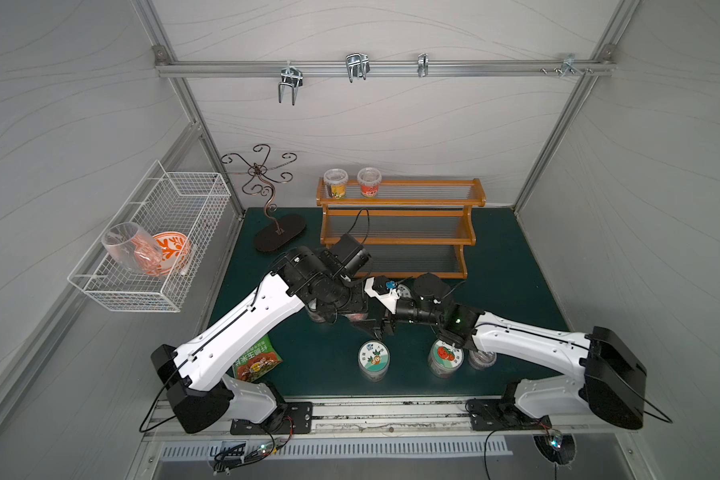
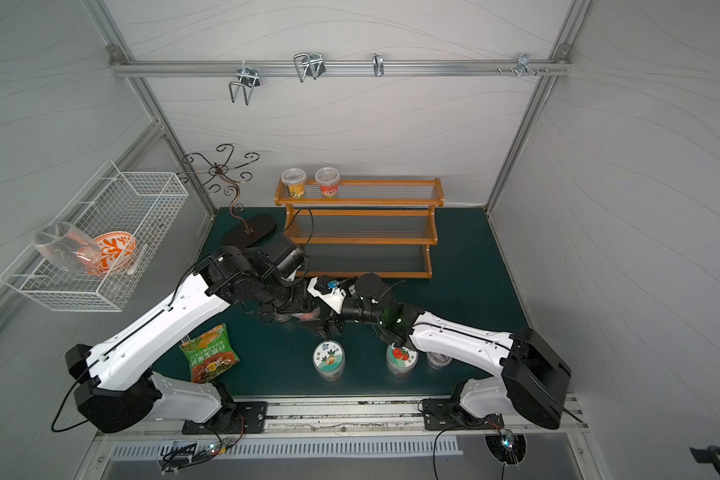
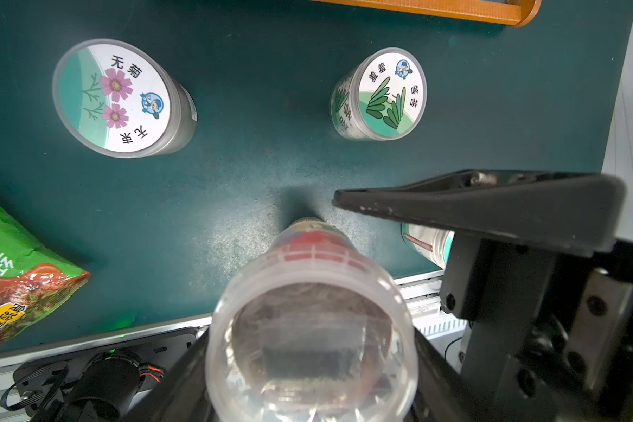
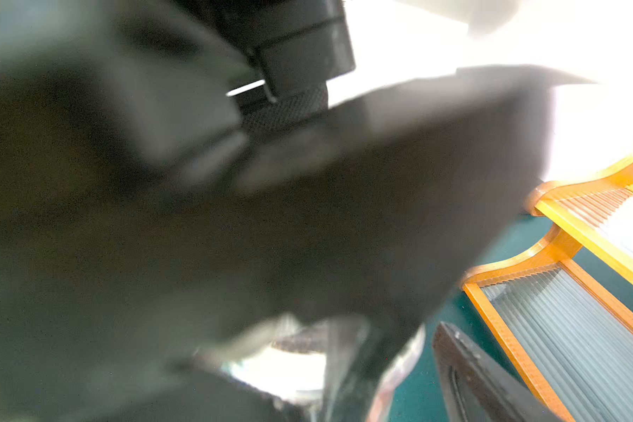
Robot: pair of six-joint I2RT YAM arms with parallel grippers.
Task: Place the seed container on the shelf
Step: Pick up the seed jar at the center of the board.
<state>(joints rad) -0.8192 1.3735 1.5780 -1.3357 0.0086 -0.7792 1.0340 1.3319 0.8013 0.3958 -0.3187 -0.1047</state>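
The seed container [image 3: 311, 255], a clear tub with a red label, is upright in my left gripper [image 3: 307, 365], whose jaws are shut on its sides. It hangs just above the green mat in front of the shelf [image 1: 395, 241], and in a top view only a red sliver of the container [image 1: 356, 318] shows under the left wrist. My right gripper [image 1: 377, 328] meets it from the right and stands open. One of its fingers [image 3: 454, 208] lies alongside the container with a gap between them. The right wrist view is blurred, filled by the left gripper's body, with the shelf [image 4: 508, 329] beside it.
Two tubs [image 1: 335, 180] [image 1: 368, 180] stand on the shelf's top tier. Lidded jars [image 1: 373, 357] [image 1: 445, 355] and a clear one [image 1: 483, 359] stand near the front. A snack bag [image 1: 256, 361] lies front left. A wire basket [image 1: 154, 245] and a metal hook stand [image 1: 267, 195] are at the left.
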